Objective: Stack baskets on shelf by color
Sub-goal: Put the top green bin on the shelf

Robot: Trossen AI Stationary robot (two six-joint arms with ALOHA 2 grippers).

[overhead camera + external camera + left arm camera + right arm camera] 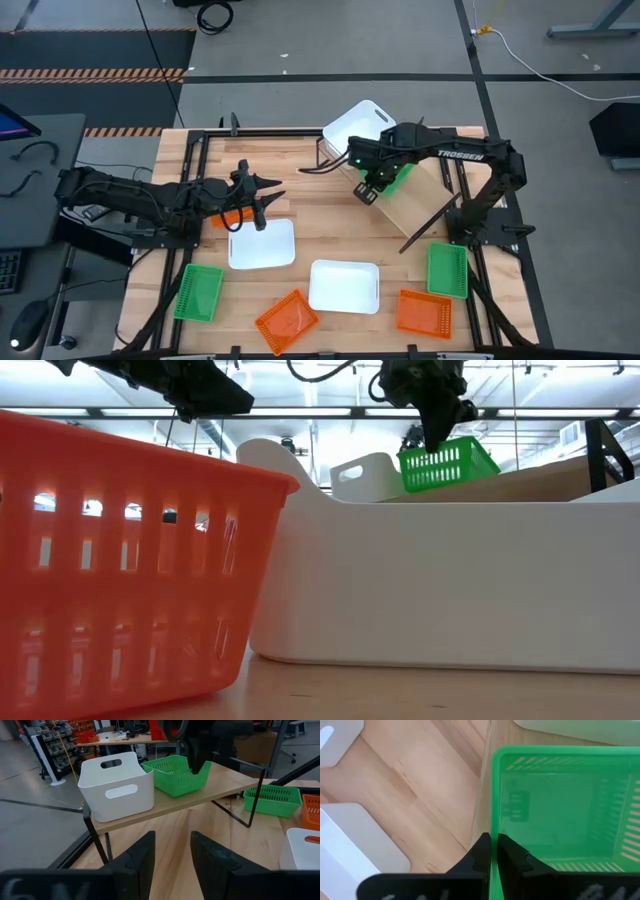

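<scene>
The right end effector pinches the rim of a green slotted plastic basket, sitting upright on the slanted plywood shelf. The basket's long axis runs along the shelf, just beside a white plastic basket. The left end effector hangs half-open and empty above the tabletop.

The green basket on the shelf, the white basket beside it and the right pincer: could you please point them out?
green basket (172, 777): left wrist view, front wall.
white basket (117, 790): left wrist view, front wall.
right pincer (493, 851): right wrist view, between fingertips pinching the green basket's rim.

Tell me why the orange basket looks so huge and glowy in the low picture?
In the low view the orange basket sits right against the lens, so it looms, and room light shines through its slots. In the high view the same kind of basket looks small. In the right wrist view the green basket looks soft and blurry.
</scene>
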